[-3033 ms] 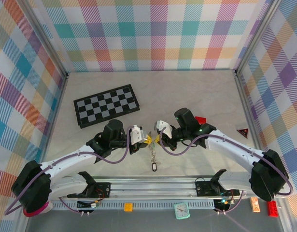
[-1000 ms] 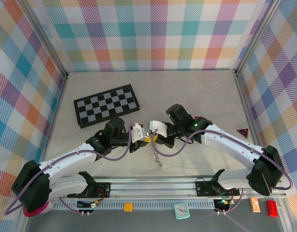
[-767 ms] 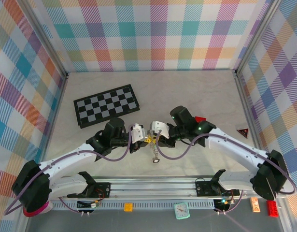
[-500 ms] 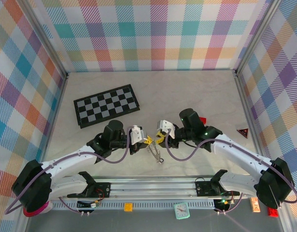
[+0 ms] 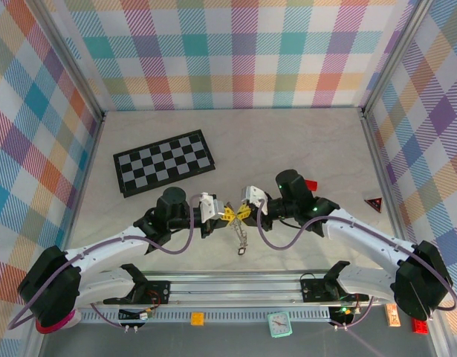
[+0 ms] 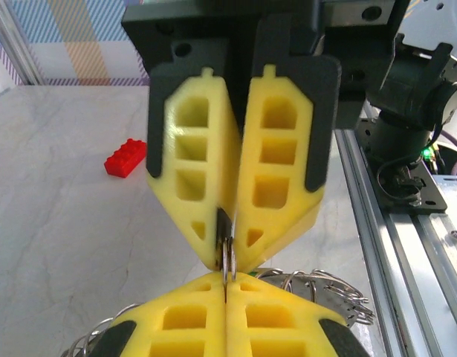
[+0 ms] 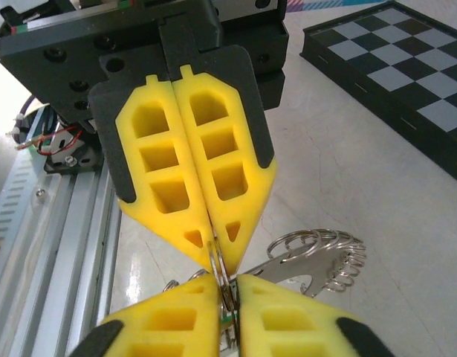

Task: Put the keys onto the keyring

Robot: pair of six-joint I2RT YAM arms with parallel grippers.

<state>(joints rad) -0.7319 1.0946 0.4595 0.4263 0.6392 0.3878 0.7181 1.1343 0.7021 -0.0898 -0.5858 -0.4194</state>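
Left fingers (image 7: 161, 160) and right fingers (image 6: 280, 156) meet tip to tip, left pinched shut and right still closing on the keyring (image 7: 317, 249) (coils sagging alongside); a black key (image 5: 241, 251) dangles below.

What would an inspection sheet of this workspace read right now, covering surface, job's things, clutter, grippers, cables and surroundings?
Surface: pale marbled table, no spills seen.
Job's things: keyring between both grippers, the rest of it trailing toward the arm bases; dark piece at its far end, perhaps a key.
Clutter: chessboard, red brick, red triangle.
Grippers: left gripper and right gripper tip to tip, left shut and right still closing on the keyring.
Cables: purple cables looped along both arms, no snag seen.
Surroundings: plaid walls; clock by the front rail.
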